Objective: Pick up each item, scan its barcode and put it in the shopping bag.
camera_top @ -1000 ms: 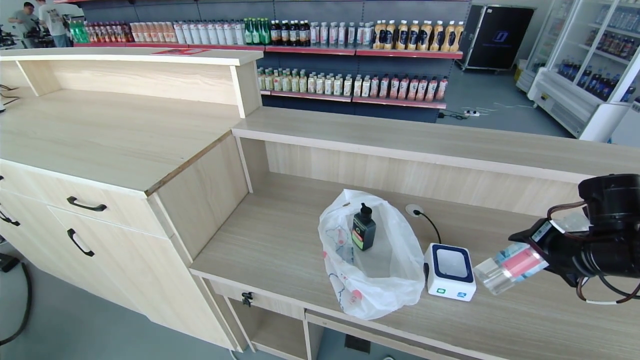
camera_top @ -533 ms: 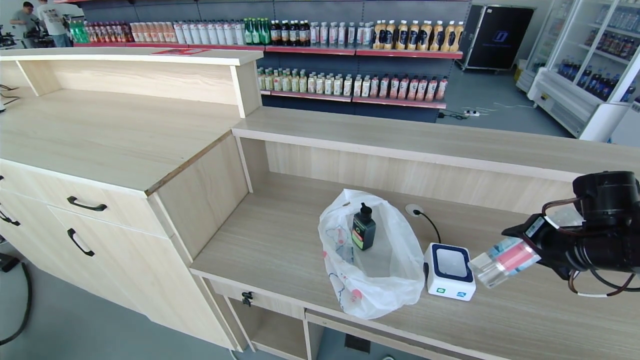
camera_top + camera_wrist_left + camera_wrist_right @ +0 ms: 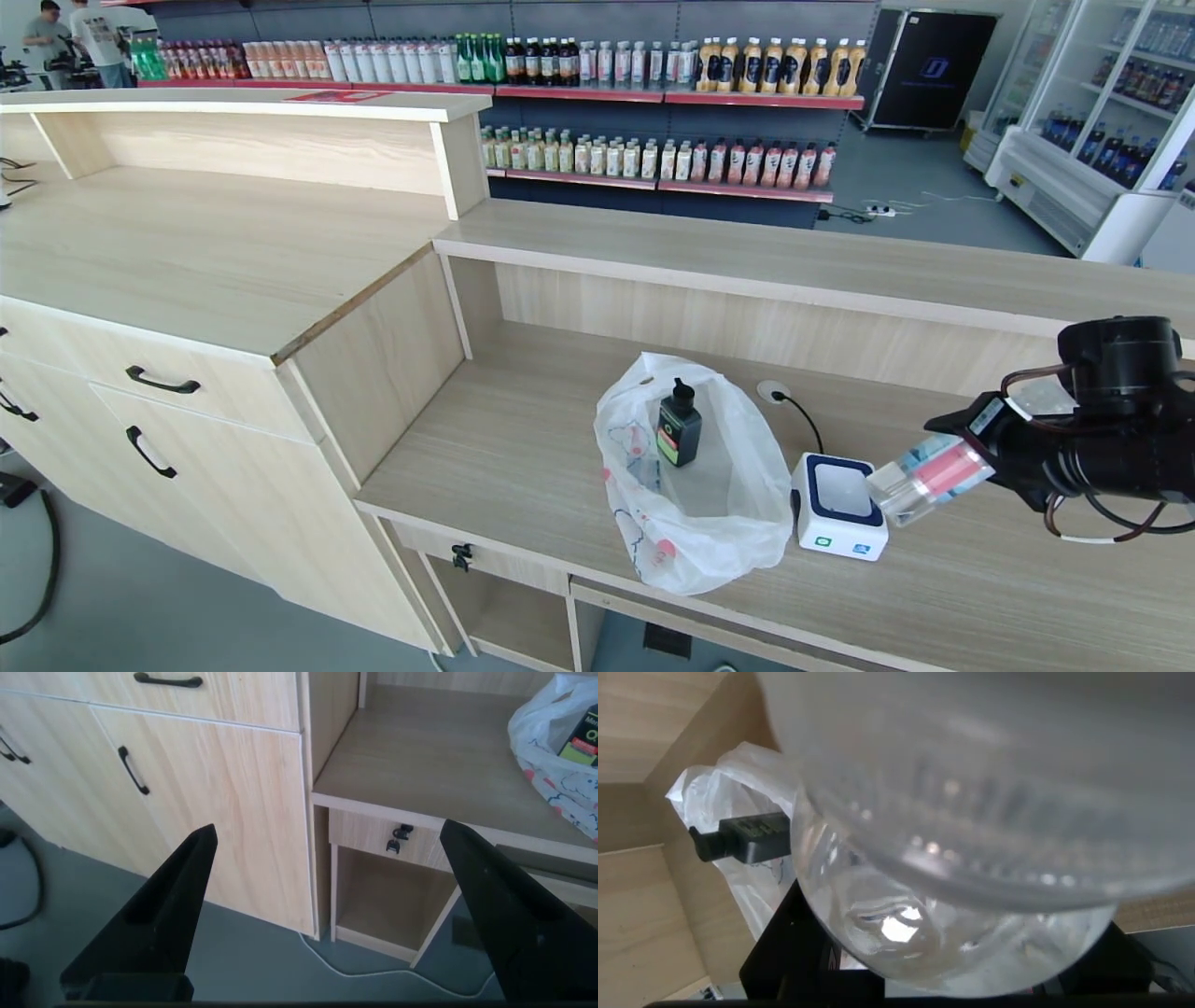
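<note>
Right pincer [image 3: 991, 455] pinches a clear bottle [image 3: 924, 479], long axis pointing leftward, its free end just over the scanner [image 3: 840, 504], the bag [image 3: 738, 523] beyond on the bench [image 3: 523, 448].

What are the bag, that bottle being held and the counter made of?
The shopping bag seems thin translucent plastic film: crinkled, contents showing through. The bottle is clear, probably plastic, with a ridged see-through base and pink label. The counter is pale matte wood-grain, likely laminate.
</note>
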Robot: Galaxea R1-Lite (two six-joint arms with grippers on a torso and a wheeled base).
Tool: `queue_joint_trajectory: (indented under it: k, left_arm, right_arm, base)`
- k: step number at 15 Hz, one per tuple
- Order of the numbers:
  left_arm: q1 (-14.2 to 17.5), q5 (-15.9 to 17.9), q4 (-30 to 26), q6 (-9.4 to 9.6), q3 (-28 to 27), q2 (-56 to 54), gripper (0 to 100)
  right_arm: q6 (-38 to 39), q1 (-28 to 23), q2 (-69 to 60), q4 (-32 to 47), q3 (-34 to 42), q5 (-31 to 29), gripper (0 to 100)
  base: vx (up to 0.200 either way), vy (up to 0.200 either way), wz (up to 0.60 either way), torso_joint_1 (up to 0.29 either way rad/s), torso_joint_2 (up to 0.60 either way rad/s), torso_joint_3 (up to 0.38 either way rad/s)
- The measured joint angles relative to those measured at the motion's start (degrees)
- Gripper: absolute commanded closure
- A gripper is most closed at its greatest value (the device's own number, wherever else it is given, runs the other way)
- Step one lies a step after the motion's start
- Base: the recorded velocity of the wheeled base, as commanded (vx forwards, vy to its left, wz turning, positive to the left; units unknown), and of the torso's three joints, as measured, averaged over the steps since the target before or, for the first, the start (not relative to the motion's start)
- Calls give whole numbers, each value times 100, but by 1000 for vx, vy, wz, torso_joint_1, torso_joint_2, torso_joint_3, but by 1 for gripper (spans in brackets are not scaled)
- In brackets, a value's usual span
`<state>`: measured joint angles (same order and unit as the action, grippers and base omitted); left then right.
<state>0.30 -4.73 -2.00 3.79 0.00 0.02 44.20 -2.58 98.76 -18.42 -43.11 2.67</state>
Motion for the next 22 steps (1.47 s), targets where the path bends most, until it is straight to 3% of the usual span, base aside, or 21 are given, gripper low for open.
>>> queue_joint_trajectory:
  k: [22]
  left_arm:
    - [-1, 0, -2, -2, 0, 0, 0]
  right_arm:
    - [41, 66, 286, -155, -79, 9, 100]
  base:
    - [0, 0, 0, 0, 0, 0]
